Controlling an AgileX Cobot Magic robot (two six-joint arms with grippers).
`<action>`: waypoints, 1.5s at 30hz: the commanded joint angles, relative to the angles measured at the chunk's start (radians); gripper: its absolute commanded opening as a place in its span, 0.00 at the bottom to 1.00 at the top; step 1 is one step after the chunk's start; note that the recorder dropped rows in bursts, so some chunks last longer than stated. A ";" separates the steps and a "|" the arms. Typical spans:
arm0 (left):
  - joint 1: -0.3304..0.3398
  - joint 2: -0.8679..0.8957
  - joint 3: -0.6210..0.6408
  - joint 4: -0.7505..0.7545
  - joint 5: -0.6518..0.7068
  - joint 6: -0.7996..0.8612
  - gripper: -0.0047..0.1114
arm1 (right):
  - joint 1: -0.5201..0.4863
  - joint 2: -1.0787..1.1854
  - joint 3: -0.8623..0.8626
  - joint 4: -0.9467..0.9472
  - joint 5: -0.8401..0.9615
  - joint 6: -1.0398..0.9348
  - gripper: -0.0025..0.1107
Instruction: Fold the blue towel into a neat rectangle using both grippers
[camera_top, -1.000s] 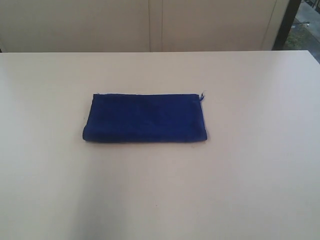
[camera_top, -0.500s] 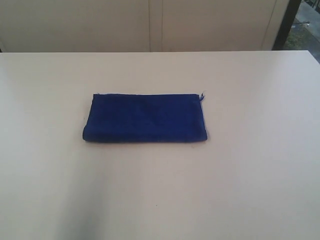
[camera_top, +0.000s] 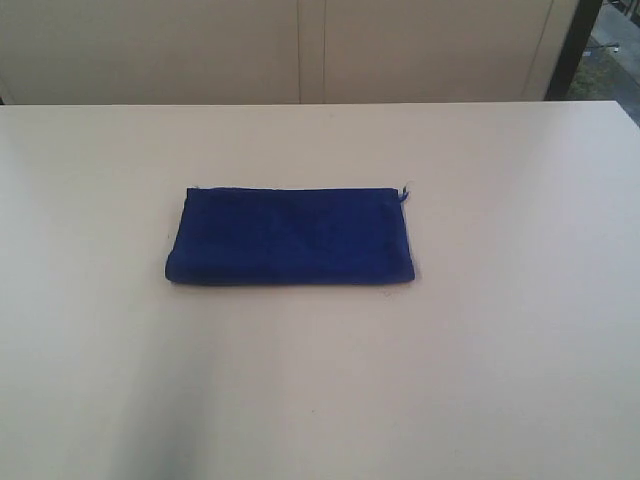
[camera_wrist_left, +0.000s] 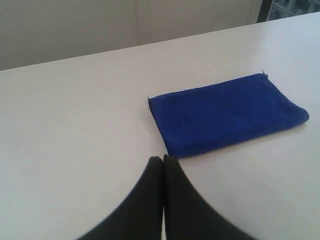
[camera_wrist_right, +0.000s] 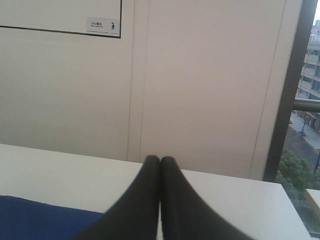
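The blue towel (camera_top: 290, 237) lies flat in the middle of the white table (camera_top: 500, 380), folded into a long rectangle, with a frayed thread at its far right corner. Neither arm shows in the exterior view. In the left wrist view my left gripper (camera_wrist_left: 163, 159) is shut, its black fingertips pressed together, hanging well above the table, away from the blue towel (camera_wrist_left: 225, 112), and holding nothing. My right gripper (camera_wrist_right: 160, 160) is shut too and empty, raised above the table, with a strip of the blue towel (camera_wrist_right: 40, 220) off to one side of it.
A pale panelled wall (camera_top: 300, 50) runs behind the table's far edge. A dark window post (camera_wrist_right: 287, 95) and a street outside show past the table's right end. A small sign (camera_wrist_right: 102, 24) hangs on the wall.
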 joint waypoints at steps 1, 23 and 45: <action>0.002 -0.006 0.004 -0.011 0.001 -0.002 0.04 | -0.003 -0.003 0.005 -0.007 -0.011 -0.008 0.02; 0.002 -0.006 0.004 -0.011 0.001 -0.002 0.04 | -0.044 -0.083 0.079 -0.007 -0.008 -0.008 0.02; 0.002 -0.006 0.004 -0.011 0.001 -0.002 0.04 | -0.182 -0.249 0.345 -0.005 -0.006 -0.008 0.02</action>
